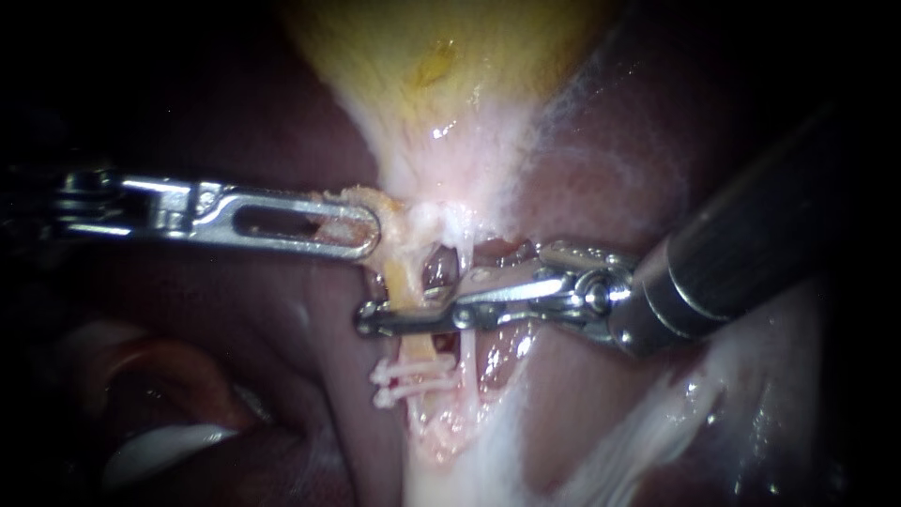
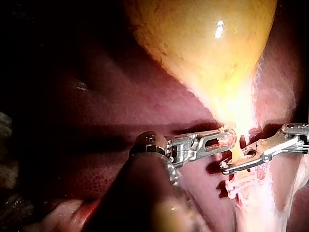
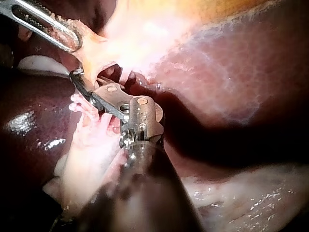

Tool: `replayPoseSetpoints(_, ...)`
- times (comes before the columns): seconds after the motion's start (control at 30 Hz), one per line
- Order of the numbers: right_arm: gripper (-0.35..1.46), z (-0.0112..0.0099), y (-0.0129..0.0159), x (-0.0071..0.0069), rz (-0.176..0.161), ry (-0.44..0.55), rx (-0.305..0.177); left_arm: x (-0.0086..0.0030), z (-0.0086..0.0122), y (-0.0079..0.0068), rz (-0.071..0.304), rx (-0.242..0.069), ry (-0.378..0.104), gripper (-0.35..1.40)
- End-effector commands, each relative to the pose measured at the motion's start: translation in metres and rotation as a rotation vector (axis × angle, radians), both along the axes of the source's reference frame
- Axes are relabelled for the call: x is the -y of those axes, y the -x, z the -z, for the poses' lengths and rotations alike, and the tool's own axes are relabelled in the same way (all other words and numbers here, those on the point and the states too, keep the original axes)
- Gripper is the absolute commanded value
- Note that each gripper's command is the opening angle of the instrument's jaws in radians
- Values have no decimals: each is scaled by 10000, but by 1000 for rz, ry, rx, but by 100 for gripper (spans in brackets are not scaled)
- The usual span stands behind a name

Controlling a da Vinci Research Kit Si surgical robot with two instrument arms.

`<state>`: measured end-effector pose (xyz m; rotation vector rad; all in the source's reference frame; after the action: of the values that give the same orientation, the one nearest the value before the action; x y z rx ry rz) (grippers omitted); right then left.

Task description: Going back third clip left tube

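The yellow gallbladder (image 1: 441, 56) narrows down to two tubes. The left tube (image 1: 402, 279) is yellowish and carries two white clips (image 1: 411, 383) low down, also seen in the left wrist view (image 2: 239, 186). My right instrument (image 1: 371, 322) comes in from the right and lies across the left tube above those clips. Its narrow jaws are nearly together with the tube between them. My left instrument (image 1: 366, 230) has its slotted jaws shut on pale tissue at the gallbladder's neck. The thin white right tube (image 1: 466, 352) runs just beside the left one.
Dark red liver (image 1: 282, 122) surrounds the tubes on both sides. White stringy tissue (image 1: 619, 441) spreads below the right instrument's shaft. A pale glossy fold (image 1: 160, 451) lies at the lower left.
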<state>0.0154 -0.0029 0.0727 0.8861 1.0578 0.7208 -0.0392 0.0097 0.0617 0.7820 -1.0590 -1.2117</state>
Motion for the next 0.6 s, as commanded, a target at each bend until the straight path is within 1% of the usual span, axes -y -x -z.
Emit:
replayPoseSetpoints(0.03, -35, 1, 0, 0, 0, 0, 0, 0, 1, -1, 1, -1, 0, -35)
replayPoseSetpoints(0.07, -35, 1, 0, 0, -1, 6, 0, 0, 1, -1, 1, -1, 0, -35)
replayPoseSetpoints(0.13, -35, 2, 1, -1, 9, 33, -6, 0, 1, -1, 1, -1, 0, -35)
replayPoseSetpoints(0.17, -35, 3, 1, -1, 21, 82, -21, 0, 1, -1, 1, -1, 0, -35)
replayPoseSetpoints(0.2, -28, 4, 1, 0, 22, 112, -27, 0, 1, -1, 0, -1, 0, -35)
replayPoseSetpoints(0.23, -5, 4, 1, 0, 22, 148, -32, 0, 1, -1, 0, -1, 0, -35)
replayPoseSetpoints(0.3, 30, 5, 0, 1, 18, 177, -37, 0, 1, -1, 0, 0, 0, -35)
replayPoseSetpoints(0.37, 44, 5, -3, 0, 7, 226, -47, 0, 1, -2, 0, 0, 0, -35)
replayPoseSetpoints(0.43, 48, 4, -5, 0, -4, 275, -55, 0, 1, -2, 0, 0, 0, -35)
replayPoseSetpoints(0.5, 49, 4, -6, 1, -8, 321, -65, 0, 1, -2, 0, 0, 0, -35)
replayPoseSetpoints(0.6, 49, 5, -5, 4, 4, 353, -79, 0, 1, -2, 0, 0, 0, -35)
